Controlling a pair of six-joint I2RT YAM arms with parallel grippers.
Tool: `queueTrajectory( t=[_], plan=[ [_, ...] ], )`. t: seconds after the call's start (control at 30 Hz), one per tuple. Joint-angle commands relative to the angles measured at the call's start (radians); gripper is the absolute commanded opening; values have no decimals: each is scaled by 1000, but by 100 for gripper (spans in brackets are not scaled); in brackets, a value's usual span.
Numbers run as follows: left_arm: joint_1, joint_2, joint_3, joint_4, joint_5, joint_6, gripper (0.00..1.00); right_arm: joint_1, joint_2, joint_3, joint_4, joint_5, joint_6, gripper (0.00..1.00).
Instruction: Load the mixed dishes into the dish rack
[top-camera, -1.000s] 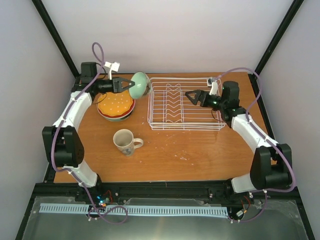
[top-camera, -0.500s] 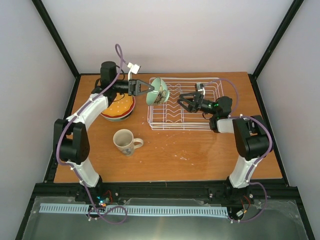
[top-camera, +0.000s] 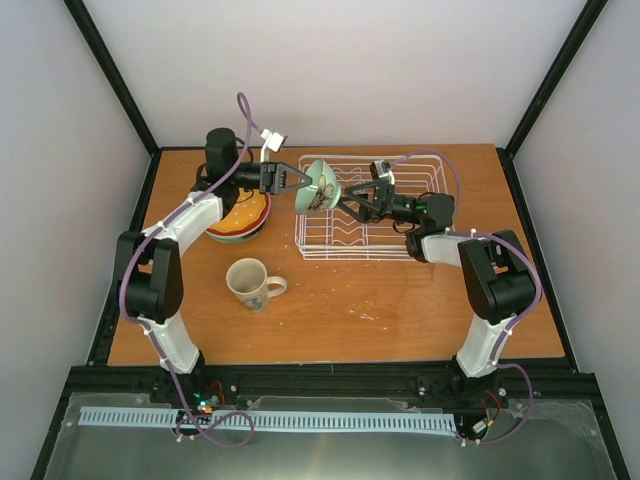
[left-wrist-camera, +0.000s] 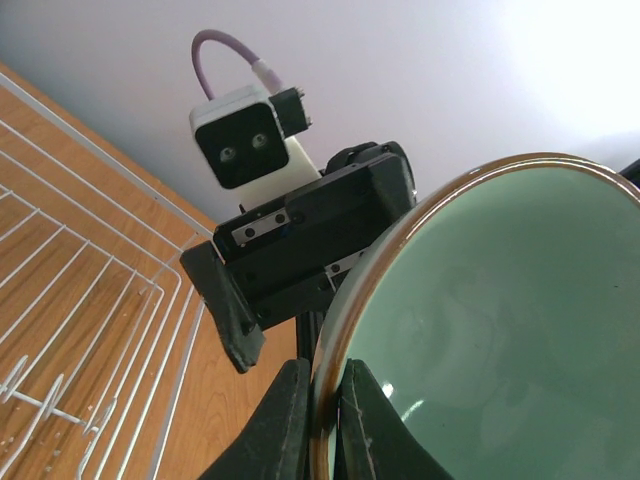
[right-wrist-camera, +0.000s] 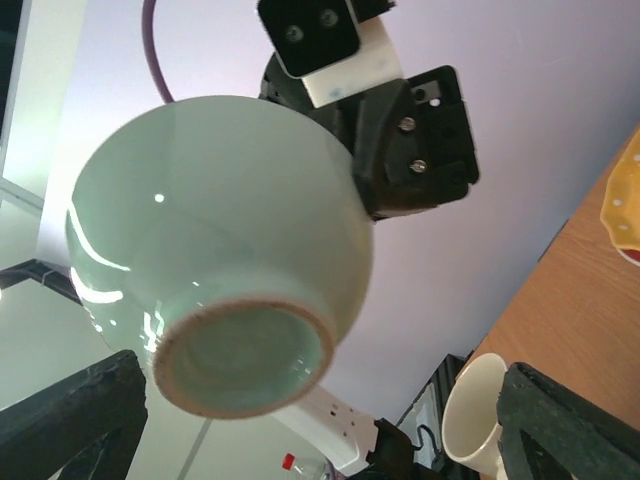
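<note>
Left gripper (top-camera: 306, 180) is clamped on the small teal bowl (top-camera: 320, 188), which is tilted in the air over the dish rack's (top-camera: 372, 256) far-left end; the right gripper (top-camera: 350, 203) gapes beside it. Left wrist: fingers (left-wrist-camera: 285, 420) pinch the rim. Right wrist: fingers (right-wrist-camera: 75, 420) spread wide around the bowl's foot.

No text, label, brand, number or sign could be read in any view. The picture on the cream mug (top-camera: 249, 281), lower left of centre in the overhead view, was too small to show lettering.
</note>
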Motion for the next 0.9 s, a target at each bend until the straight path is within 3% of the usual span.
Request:
queueTrajectory(
  t=[0.0, 0.3, 0.6, 0.87],
  plan=[
    [-17, 19, -9, 154, 36, -91, 1, 17, -22, 39, 181, 2, 28, 93],
    [-28, 62, 7, 207, 35, -132, 1, 45, -16, 71, 181, -7, 52, 91],
    [-28, 85, 40, 209, 39, -138, 1, 49, -9, 74, 181, -1, 56, 75],
    [-28, 120, 73, 211, 42, -140, 1, 58, -19, 61, 181, -4, 60, 74]
  ],
)
